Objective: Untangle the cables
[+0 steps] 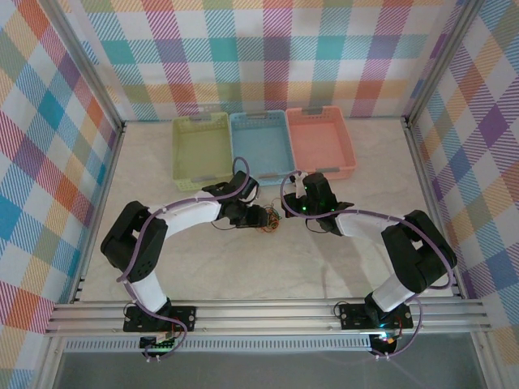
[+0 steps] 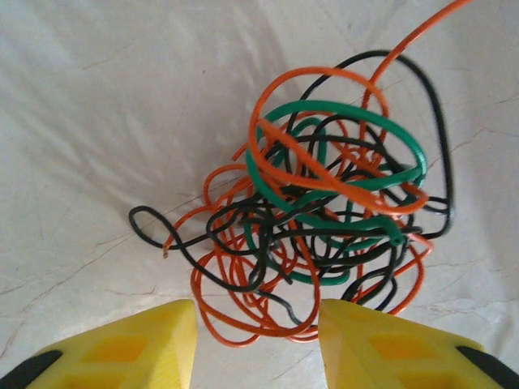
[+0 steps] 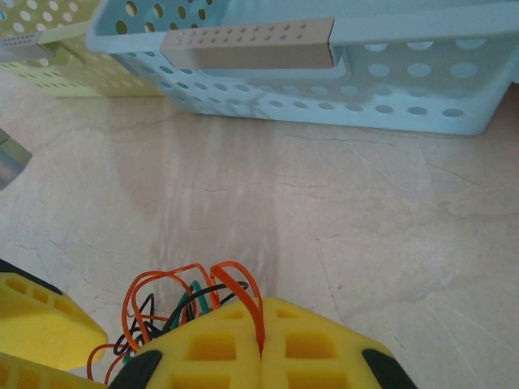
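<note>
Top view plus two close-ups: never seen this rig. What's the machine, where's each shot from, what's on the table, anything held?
Two robot arms, left arm and right arm, are bolted at the near edge of a table. The wide picture is from a fixed camera above and behind them; each close-up is from a wrist camera, so the yellow wedges are that arm's fingers. On it lie a tangle of thin orange, black and green cables and, farther back, a green basket, a blue basket and a pink basket. The left gripper is open, fingers either side of the tangle's edge. The right gripper is shut, an orange loop apparently pinched between its fingers.
</note>
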